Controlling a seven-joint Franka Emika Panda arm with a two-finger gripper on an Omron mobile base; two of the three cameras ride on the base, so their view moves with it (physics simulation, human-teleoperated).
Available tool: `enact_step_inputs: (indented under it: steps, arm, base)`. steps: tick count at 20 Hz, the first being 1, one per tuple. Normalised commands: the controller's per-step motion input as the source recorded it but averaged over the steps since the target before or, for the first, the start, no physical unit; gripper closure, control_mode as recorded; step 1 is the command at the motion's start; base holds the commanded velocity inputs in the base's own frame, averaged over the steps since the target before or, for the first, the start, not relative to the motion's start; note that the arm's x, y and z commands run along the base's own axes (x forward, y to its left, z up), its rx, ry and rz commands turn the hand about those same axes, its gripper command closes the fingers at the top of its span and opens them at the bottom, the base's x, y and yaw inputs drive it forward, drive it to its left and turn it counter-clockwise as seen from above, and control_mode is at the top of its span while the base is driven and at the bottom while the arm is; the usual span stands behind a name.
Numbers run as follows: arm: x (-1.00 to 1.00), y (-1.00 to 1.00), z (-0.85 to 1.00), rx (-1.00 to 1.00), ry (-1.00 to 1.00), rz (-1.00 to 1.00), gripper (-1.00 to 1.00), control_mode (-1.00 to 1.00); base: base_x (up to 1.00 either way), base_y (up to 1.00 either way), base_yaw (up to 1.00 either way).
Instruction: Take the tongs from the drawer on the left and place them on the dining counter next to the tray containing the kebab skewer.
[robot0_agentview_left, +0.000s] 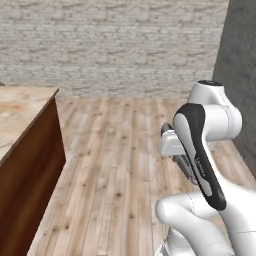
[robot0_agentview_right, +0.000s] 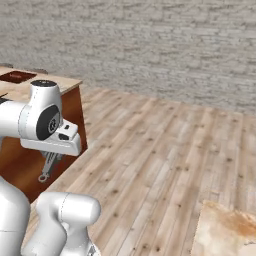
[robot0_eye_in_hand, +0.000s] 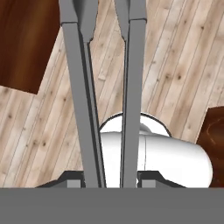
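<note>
We are in the carrying step: our gripper (robot0_eye_in_hand: 112, 177) has its jaws clamped on the tongs (robot0_eye_in_hand: 83, 100), whose two grey arms run out ahead of the hand over the plank floor (robot0_agentview_left: 125, 165). The dining counter (robot0_agentview_left: 22, 112) lies to our left, near but not yet under the hand. Next, we judge, we must bring the tongs over that stone top and find the tray.

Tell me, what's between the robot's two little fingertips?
The tongs: in the hand view, both grey arms run up from between the end effector's fingertips, over wooden floor.
</note>
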Motion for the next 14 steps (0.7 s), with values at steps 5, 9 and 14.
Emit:
enact_step_inputs:
  steps: [5,9,14]
  arm:
    - [0.00,0.00,0.00,0.00,0.00,0.00,1.00,1.00]
    - [0.00,0.00,0.00,0.00,0.00,0.00,1.00,1.00]
    - [0.00,0.00,0.00,0.00,0.00,0.00,1.00,1.00]
  base:
    - [1.00,-0.48,0.47]
    - [1.00,-0.44,0.67]
    - [1.00,-0.51,0.67]
